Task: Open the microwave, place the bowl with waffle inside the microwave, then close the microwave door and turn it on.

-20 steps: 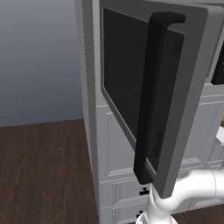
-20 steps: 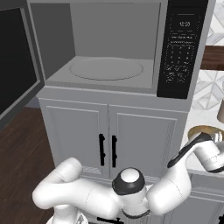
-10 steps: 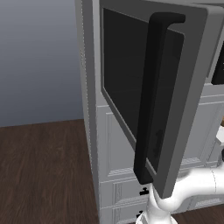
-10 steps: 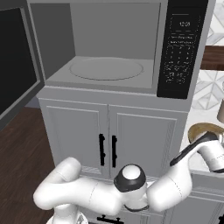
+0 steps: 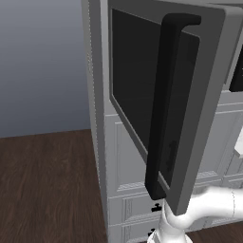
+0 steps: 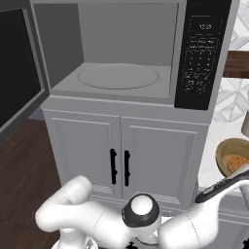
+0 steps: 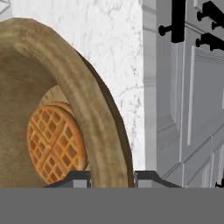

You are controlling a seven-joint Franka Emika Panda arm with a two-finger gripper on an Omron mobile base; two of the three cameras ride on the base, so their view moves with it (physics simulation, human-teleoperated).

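Note:
The microwave (image 6: 202,53) stands with its cavity bare and the round turntable (image 6: 118,77) showing. Its door (image 5: 137,85) is swung wide out to the left, the long black bar handle (image 5: 163,109) facing the left base camera. At the right edge of the right base view, a brown bowl (image 6: 228,151) holds a waffle (image 6: 237,161) over a white counter. My arm (image 6: 221,187) reaches out to it. In the hand view my gripper (image 7: 112,177) straddles the bowl's rim (image 7: 83,100), one fingertip inside and one outside, shut on it. The waffle (image 7: 54,142) lies in the bowl's bottom.
Grey cupboard doors (image 6: 160,160) with black handles (image 6: 119,168) sit under the microwave, and more cupboard fronts (image 7: 192,87) stand close beside the bowl. The open door (image 6: 17,73) juts out over the dark wood floor (image 5: 47,180) on the left.
My arm's elbow has dropped a little and the forearm has shifted at the bowl. The bowl's inside and the waffle now show more in the right base view. The microwave door has not moved.

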